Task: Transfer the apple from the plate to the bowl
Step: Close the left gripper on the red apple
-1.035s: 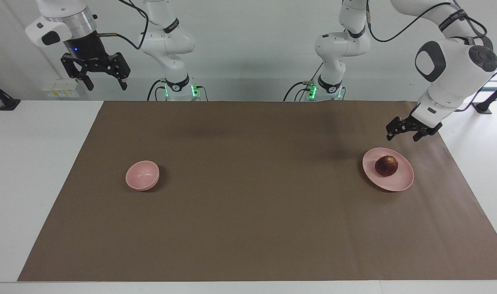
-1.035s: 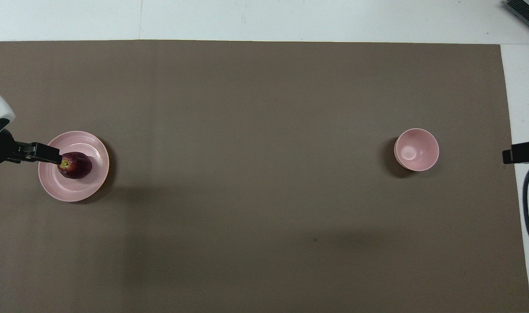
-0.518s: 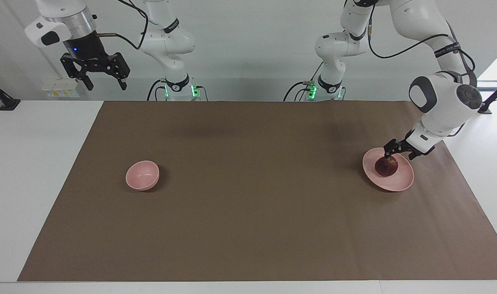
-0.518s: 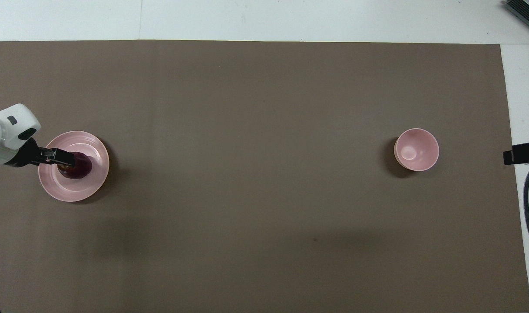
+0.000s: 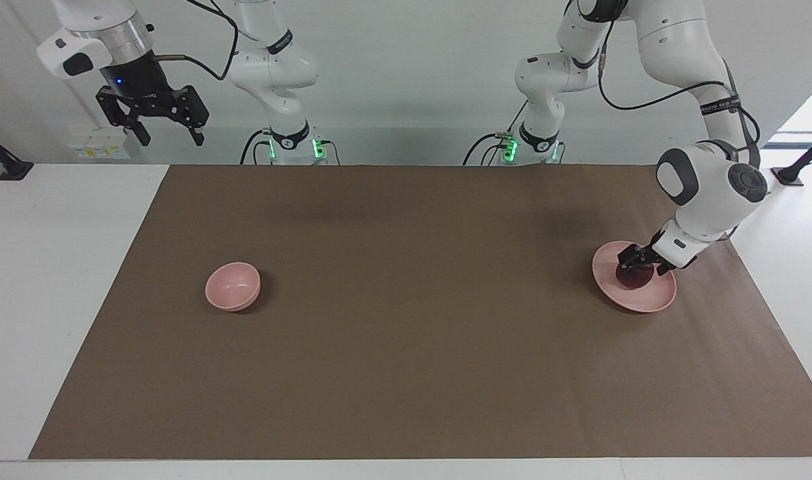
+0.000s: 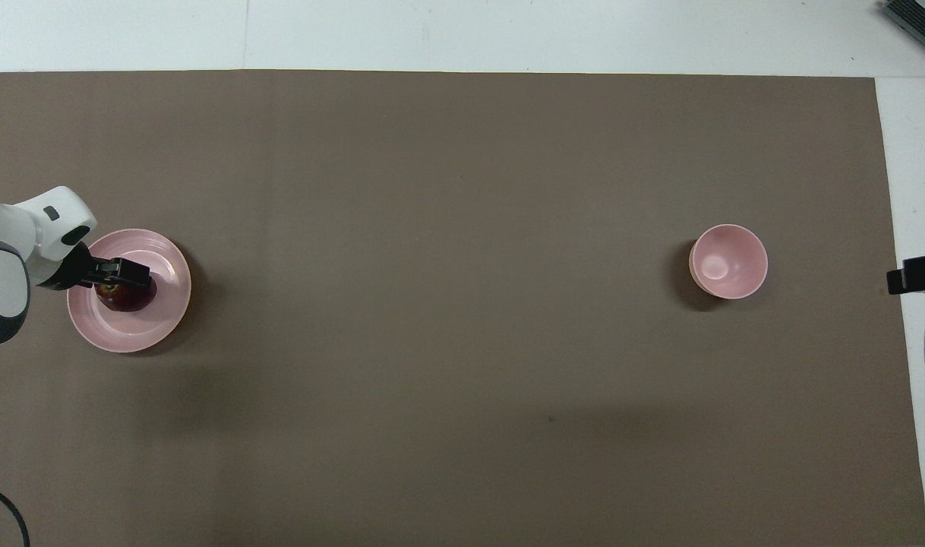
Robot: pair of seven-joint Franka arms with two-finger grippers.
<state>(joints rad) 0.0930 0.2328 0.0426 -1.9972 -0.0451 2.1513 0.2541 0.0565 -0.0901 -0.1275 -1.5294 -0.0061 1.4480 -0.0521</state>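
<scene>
My left gripper (image 5: 636, 264) straddles the apple (image 5: 635, 276) on the plate (image 5: 636, 298), fingers apart, I think. I'd close centered. Right gripper (image 5: 154, 119) waits open above the bowl's (image 5: 233, 286) end.

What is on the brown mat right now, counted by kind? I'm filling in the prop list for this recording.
Apples: 1, the apple on the plate, with the left gripper down around it.
Plates: 1, the plate.
Bowls: 1, the bowl, with nothing in it.
Total: 3.
</scene>
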